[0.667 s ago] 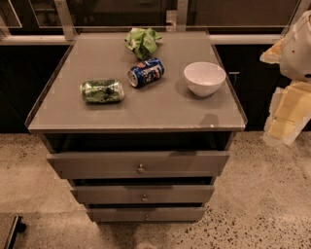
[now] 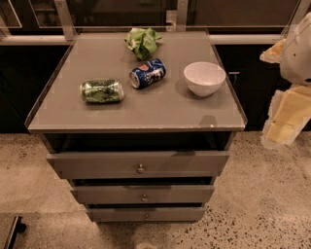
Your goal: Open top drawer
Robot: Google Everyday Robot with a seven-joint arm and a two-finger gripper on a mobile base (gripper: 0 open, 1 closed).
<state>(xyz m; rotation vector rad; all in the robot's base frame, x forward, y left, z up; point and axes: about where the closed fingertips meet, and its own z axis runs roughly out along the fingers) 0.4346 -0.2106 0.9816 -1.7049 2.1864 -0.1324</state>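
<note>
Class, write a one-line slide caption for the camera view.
Gripper at the right edge, apart from the top drawer; green can, blue can, bowl and green bag on the cabinet.

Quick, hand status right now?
Hand: at the right edge, beside the cabinet, clear of the top drawer; fully open.

Robot lab — jaws at right edge, speckled floor point(image 2: 262, 194), glazed partitions point(image 2: 112, 12).

Wide grey top drawer point(image 2: 138, 164) sits seemingly slightly out, gripper point(image 2: 286, 116) well to its right.
</note>
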